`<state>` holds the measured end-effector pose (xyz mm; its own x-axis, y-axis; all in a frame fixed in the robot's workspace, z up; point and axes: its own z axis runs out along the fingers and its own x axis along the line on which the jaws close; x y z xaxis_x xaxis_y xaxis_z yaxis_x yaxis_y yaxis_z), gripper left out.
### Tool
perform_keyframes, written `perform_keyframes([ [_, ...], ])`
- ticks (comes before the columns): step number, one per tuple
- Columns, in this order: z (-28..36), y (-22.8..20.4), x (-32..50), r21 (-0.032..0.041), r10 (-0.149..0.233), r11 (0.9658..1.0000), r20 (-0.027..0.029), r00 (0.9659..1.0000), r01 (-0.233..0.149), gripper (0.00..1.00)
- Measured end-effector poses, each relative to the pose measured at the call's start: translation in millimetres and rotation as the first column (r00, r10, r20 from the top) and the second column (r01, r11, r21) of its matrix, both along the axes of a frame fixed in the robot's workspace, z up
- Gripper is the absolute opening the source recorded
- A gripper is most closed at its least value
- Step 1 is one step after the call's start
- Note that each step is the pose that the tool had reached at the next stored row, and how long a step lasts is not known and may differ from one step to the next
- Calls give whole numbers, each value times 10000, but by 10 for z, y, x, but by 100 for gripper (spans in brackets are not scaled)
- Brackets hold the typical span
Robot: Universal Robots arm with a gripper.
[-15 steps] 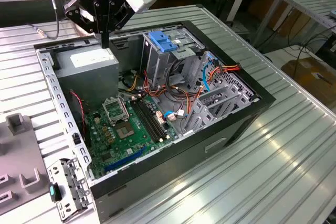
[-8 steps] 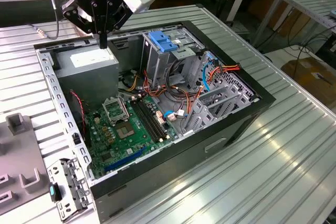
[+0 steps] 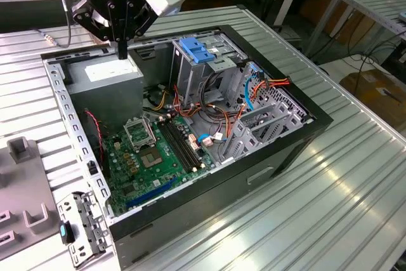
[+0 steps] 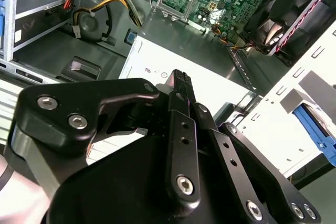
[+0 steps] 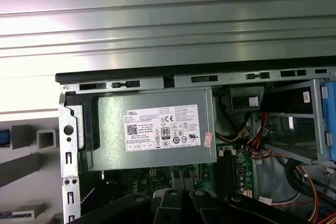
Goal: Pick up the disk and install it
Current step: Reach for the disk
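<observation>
In the exterior view, the arm's black gripper (image 3: 121, 50) hangs over the far corner of the open black-and-grey computer case (image 3: 315, 120), towards the exterior view's left. The case lies on its side on the ribbed metal counter (image 3: 330, 207). The jaws are pressed together, tip to tip, just above the big grey metal box with a white sticker (image 3: 104, 74); I cannot tell whether they touch it. The green motherboard (image 3: 152, 157) lies nearer. The grey metal cage with a blue plastic handle (image 3: 196, 52) stands to the exterior view's right of the box.

In the second wrist view a strip of blue plastic (image 4: 315, 125) sits under a grey block (image 4: 299, 100), outside the case wall and apart from the jaws. Whether that is the disk's side rail I cannot tell.
</observation>
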<state>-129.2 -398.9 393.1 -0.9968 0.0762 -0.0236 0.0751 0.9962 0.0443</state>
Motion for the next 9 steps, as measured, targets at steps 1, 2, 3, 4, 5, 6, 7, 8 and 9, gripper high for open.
perform_keyframes([
  [1, 0, 0, -9, -1, 0, 10000, -1, 10000, 0, 11],
  [2, 0, 0, -15, 0, 0, 10000, -1, 10000, 0, 11],
  [3, 0, 0, -22, 0, 0, 10000, -1, 10000, 0, 11],
  [4, -1, 0, -28, 0, 0, 10000, -2, 10000, 0, 11],
  [5, -1, 0, -34, 0, 0, 10000, -3, 10000, 0, 11],
  [6, -1, 0, -39, 0, 0, 10000, -4, 10000, 0, 11],
  [7, -1, 0, -44, 0, 0, 10000, -5, 10000, 0, 11],
  [8, -1, 0, -49, 0, 0, 10000, -6, 10000, 0, 11],
  [9, -1, 0, -55, 0, 0, 10000, -7, 10000, 0, 11],
])
